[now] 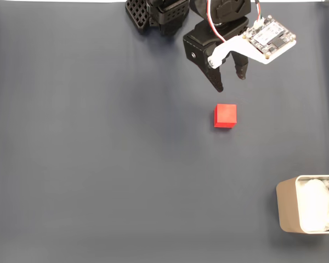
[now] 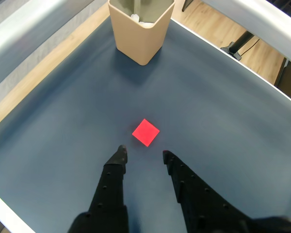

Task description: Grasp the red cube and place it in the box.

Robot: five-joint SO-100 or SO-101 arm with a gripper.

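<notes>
The red cube (image 1: 225,116) rests on the dark mat near the middle of the fixed view. In the wrist view the red cube (image 2: 146,132) lies just beyond my fingertips. My gripper (image 1: 229,80) hangs open a little above the cube in the fixed view, with nothing between its black fingers (image 2: 115,165). The gripper (image 2: 144,154) enters the wrist view from the bottom edge. The beige box (image 1: 310,204) with white lining stands at the lower right edge of the fixed view. In the wrist view the box (image 2: 140,34) stands at the top centre, well beyond the cube.
The arm's black base (image 1: 159,13) sits at the top of the fixed view. A dark blue-grey mat (image 1: 98,153) covers the table. In the wrist view a pale raised rim (image 2: 252,17) borders the mat, with wooden floor (image 2: 218,24) beyond it.
</notes>
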